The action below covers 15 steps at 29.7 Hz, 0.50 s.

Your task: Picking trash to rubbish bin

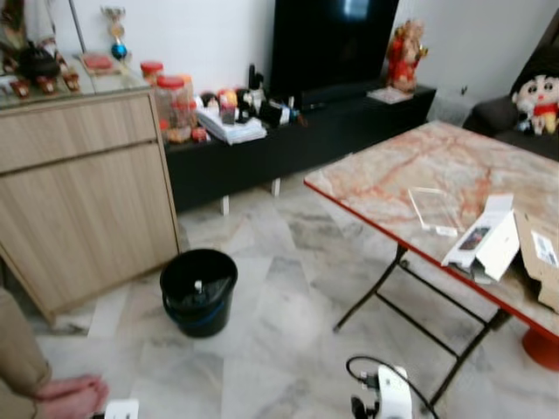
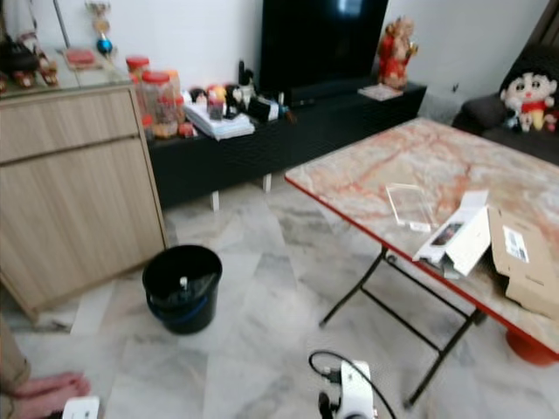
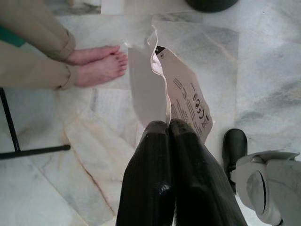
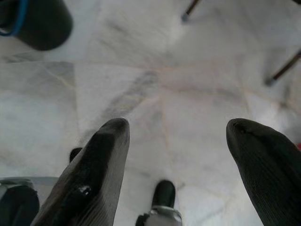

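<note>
Room: marble floor (image 1: 288,340), with a wooden cabinet (image 1: 87,192) on the robot's left and a long black TV bench (image 1: 297,140) against the back wall.
Table: a folding table (image 1: 419,175) with a pink marble top stood on the right, with opened cardboard boxes (image 1: 502,244) lying near its edge.
Rubbish bin: a black bin (image 1: 199,291) stood on the floor just beside the cabinet, well apart from the table.
Left gripper: the left gripper (image 3: 168,129) had its two black fingers pressed together on a torn piece of packaging (image 3: 181,96), white and brown with printed marks, which hung over the floor.
Right gripper: the right gripper (image 4: 176,129) had its fingers wide apart, held nothing, and pointed down at the bare floor.
Person: bare feet (image 3: 99,63) and tan trouser legs (image 3: 33,42) were near the held trash.
</note>
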{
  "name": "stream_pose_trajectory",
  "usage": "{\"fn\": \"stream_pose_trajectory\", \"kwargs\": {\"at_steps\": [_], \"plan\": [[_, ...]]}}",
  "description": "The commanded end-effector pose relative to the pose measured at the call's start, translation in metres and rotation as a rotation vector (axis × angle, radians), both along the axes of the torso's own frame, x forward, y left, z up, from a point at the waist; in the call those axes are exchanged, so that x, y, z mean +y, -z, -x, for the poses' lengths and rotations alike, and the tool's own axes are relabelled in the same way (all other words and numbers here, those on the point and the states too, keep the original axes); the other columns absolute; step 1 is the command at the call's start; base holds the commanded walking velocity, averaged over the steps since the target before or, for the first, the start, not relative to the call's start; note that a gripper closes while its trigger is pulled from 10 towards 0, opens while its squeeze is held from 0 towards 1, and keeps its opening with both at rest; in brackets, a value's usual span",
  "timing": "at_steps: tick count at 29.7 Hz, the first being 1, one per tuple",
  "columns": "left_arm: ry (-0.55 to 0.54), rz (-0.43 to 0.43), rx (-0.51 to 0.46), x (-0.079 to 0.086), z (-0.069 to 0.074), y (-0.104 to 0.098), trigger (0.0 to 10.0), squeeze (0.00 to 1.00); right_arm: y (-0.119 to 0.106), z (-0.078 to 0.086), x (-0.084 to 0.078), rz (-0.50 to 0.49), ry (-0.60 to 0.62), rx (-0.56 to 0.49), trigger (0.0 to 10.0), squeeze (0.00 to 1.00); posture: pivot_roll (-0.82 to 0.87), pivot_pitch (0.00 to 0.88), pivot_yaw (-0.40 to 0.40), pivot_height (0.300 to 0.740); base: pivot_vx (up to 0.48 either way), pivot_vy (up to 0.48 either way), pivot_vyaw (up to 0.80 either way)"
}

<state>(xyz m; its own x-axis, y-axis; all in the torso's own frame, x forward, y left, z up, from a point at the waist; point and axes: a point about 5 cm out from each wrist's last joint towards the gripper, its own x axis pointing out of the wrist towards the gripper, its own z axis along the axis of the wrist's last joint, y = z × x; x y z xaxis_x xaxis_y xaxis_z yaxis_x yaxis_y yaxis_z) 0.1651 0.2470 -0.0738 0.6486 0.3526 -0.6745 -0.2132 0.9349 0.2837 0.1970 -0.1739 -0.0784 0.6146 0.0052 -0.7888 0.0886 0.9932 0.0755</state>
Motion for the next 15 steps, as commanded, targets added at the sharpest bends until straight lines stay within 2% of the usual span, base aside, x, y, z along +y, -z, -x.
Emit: {"fn": "stream_pose_trajectory", "kwargs": {"at_steps": [1, 4, 15], "plan": [[0.0, 0.013, -0.001, -0.0034, -0.0009, 0.0007, 10.0, 0.0, -0.0012, -0.0016, -0.0033, -0.001, 0.015, -0.009, 10.0, 0.0, 0.03, 0.0, -0.083, 0.74, 0.0, 0.0, 0.0], [0.008, 0.009, 0.002, -0.0045, -0.0007, 0.0011, 10.0, 0.0, -0.0013, -0.0016, -0.0026, -0.006, 0.01, -0.011, 10.0, 0.0, 0.03, 0.0, -0.083, 0.74, 0.225, 0.0, 0.0], [0.026, -0.002, 0.008, -0.0043, -0.0031, 0.0003, 10.0, 0.0, -0.0004, -0.0001, 0.0013, -0.024, -0.006, -0.014, 10.0, 0.0, 0.02, 0.0, -0.078, 0.74, 0.465, 0.0, 0.0]]}}
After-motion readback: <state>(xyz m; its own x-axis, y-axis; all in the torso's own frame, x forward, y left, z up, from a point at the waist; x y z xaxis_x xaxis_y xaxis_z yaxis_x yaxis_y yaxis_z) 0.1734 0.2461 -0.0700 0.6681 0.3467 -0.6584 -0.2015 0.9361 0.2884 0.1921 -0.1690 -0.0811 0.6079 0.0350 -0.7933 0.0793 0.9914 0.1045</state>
